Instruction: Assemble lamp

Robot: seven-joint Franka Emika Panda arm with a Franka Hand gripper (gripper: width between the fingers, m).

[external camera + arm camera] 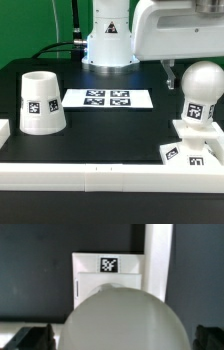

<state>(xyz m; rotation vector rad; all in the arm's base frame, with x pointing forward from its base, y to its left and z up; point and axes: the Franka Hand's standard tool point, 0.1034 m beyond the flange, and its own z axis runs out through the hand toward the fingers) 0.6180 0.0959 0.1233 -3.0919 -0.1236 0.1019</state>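
Exterior view: bulb (205, 88) upright on base (193, 150); shade (40, 102) upright on table (115, 132), well apart from base. Pincer (122, 336) above base, fingers apart, flanking bulb head.

Black table (110, 135), 1 shade (42, 102) stood at exterior view's left, marker board (107, 98) laid mid-table, base (185, 152) set at right, white rail (100, 172) laid along near edge.

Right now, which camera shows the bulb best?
The exterior view: the bulb shows its round head, marker and stem, upright over the base. The wrist view shows only the head from above, large and close, hiding the stem.
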